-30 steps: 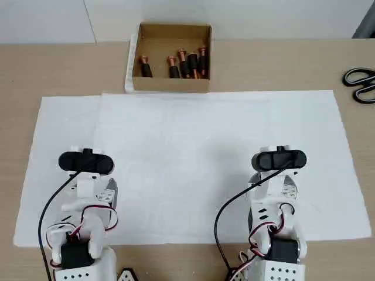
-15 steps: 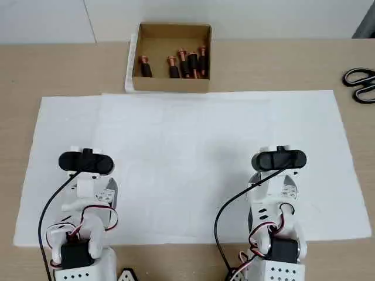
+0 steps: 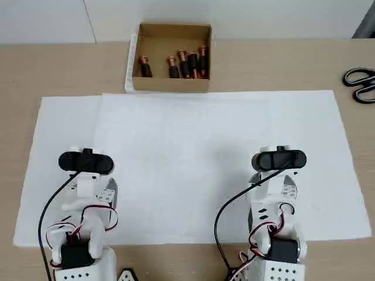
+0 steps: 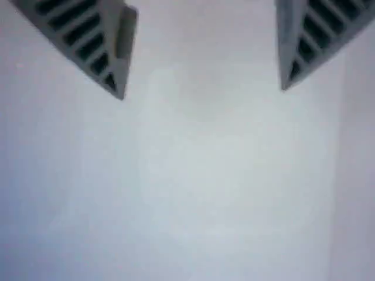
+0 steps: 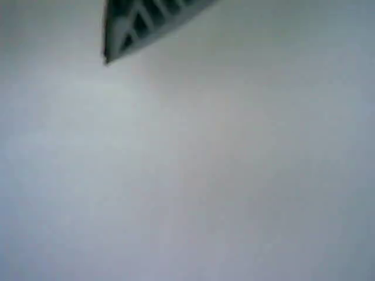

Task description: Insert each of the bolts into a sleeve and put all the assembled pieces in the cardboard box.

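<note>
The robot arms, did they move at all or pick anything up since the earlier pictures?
Nothing visibly changed. The two arms stay at the near edge of the white paper sheet, holding nothing. The assembled pieces still lie in the cardboard box, and the scissors are still on the table.

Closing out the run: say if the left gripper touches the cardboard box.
Apart. The left wrist view shows the left gripper open over bare paper; the high view shows the cardboard box far across it.
</note>
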### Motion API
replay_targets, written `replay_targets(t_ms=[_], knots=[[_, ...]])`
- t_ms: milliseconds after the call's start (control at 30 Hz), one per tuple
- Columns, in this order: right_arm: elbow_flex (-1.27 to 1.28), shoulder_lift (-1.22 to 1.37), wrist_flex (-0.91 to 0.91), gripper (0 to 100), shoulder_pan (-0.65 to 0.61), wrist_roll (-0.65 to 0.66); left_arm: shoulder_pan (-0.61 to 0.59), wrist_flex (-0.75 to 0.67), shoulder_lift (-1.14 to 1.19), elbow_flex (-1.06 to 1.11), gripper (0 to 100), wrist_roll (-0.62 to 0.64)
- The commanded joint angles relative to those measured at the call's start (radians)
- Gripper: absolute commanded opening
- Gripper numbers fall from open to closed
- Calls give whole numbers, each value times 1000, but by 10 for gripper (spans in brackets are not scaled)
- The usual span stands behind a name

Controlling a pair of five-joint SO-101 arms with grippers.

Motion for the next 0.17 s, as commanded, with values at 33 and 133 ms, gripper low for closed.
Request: replay_targets(t_ms=[33, 133], knots=[[5, -18, 5, 227, 5, 8, 2, -25, -9, 2, 162, 3], [5, -18, 5, 227, 5, 8, 2, -25, -9, 2, 162, 3]])
